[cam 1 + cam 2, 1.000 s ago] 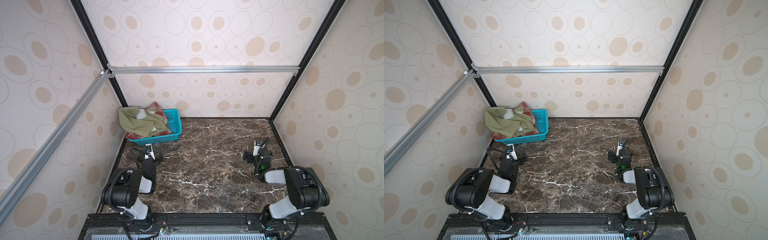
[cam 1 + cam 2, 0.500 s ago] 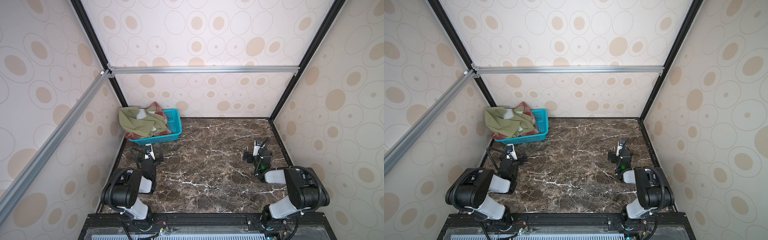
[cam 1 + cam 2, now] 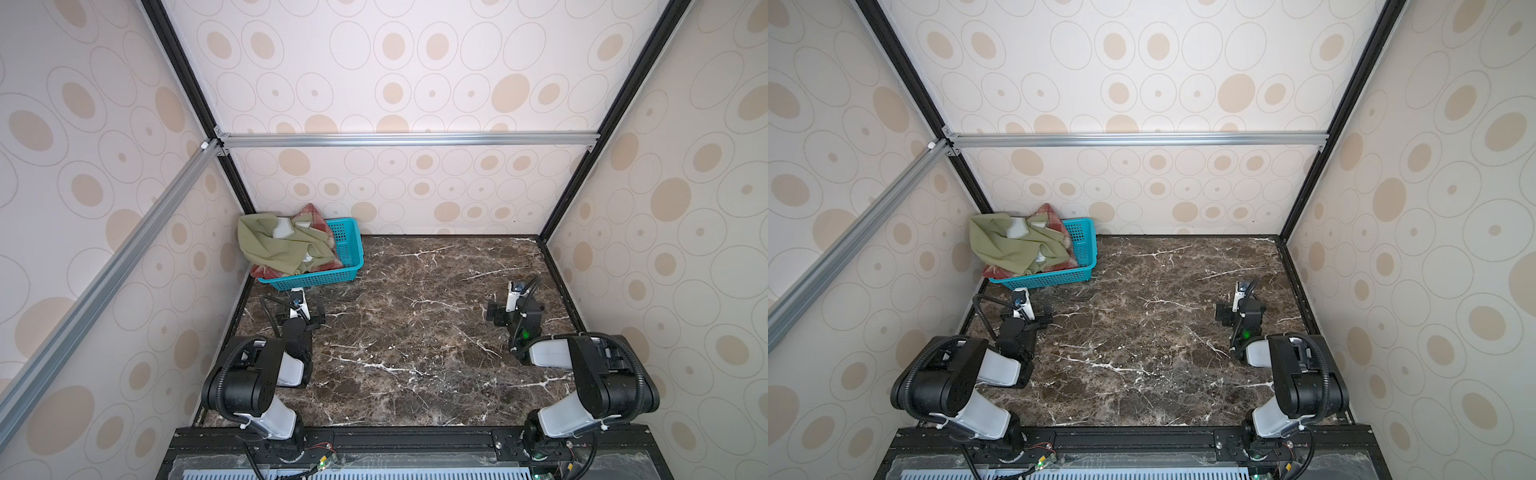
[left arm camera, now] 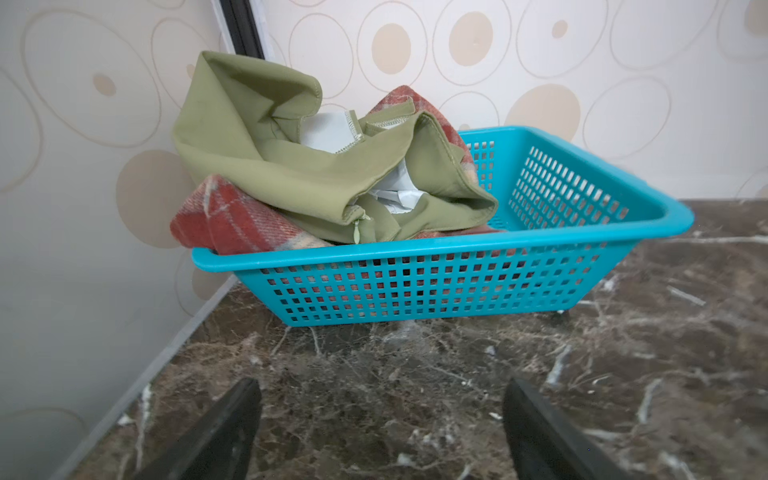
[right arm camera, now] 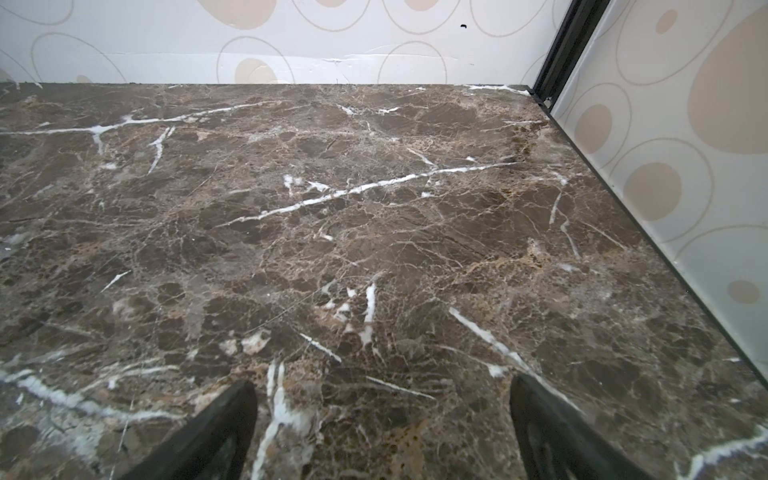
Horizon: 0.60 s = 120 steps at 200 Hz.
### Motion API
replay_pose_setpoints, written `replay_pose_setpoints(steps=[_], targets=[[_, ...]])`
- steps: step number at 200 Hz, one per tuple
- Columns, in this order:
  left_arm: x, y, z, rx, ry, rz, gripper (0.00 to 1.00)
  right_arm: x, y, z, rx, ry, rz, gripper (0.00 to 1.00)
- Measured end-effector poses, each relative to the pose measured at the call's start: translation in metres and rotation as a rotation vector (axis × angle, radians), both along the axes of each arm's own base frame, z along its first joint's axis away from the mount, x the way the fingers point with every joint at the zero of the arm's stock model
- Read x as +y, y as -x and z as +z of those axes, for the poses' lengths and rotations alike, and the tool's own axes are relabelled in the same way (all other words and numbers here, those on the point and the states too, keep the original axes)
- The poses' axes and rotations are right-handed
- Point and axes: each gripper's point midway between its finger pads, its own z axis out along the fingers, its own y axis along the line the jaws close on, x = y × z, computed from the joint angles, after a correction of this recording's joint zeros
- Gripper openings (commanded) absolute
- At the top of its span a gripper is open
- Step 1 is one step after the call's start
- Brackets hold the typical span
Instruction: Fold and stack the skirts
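Two skirts lie crumpled in a teal basket (image 3: 316,280) (image 3: 1050,279) (image 4: 436,282) in the back left corner. The olive-green skirt (image 3: 278,249) (image 3: 1009,249) (image 4: 291,166) is on top, with pale lining showing. The red plaid skirt (image 3: 309,212) (image 3: 1050,212) (image 4: 232,224) lies under it and sticks out at the basket's left end. My left gripper (image 3: 302,308) (image 3: 1027,309) (image 4: 382,415) hovers low, just in front of the basket, open and empty. My right gripper (image 3: 509,309) (image 3: 1235,309) (image 5: 382,415) is on the right side over bare marble, open and empty.
The brown marble tabletop (image 3: 415,311) (image 5: 374,208) is closed in by patterned walls at the left, back and right. Black frame posts stand in the back corners. A silver rail (image 3: 395,139) runs high across the back.
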Motion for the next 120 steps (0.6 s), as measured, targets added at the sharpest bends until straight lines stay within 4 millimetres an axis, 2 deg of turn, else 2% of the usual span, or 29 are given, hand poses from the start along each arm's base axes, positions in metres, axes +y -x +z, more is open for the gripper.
replay_pose_setpoints(steps=[13,26,37,47,67,78,86,104,120], targets=[[0.002,0.001,0.001,0.007,-0.004,0.011,0.66,0.004,0.0,0.001,-0.001,0.0,0.022,0.85],[0.005,-0.001,0.007,0.03,-0.008,0.039,0.68,0.006,0.002,0.002,0.01,0.009,0.026,0.8],[0.009,-0.007,0.026,0.016,0.007,0.07,0.68,0.008,0.003,0.009,0.025,0.008,0.024,0.75],[0.012,-0.018,0.055,-0.025,0.036,0.096,0.69,0.009,0.002,0.024,0.017,0.008,0.023,0.75],[0.011,-0.044,0.117,-0.089,0.107,0.106,0.79,0.011,-0.003,0.066,-0.054,-0.012,0.013,0.75],[0.007,-0.061,0.147,-0.105,0.147,0.088,0.76,0.014,-0.005,0.086,-0.085,-0.025,0.017,0.76],[0.007,-0.074,0.161,-0.098,0.175,0.074,0.74,0.017,-0.006,0.094,-0.088,-0.034,0.02,0.75],[0.002,-0.107,0.181,-0.047,0.244,0.008,0.73,0.028,-0.01,0.102,-0.058,-0.052,0.045,0.73],[0.01,-0.135,0.178,0.023,0.298,-0.009,0.75,0.043,-0.013,0.1,-0.019,-0.069,0.086,0.74]])
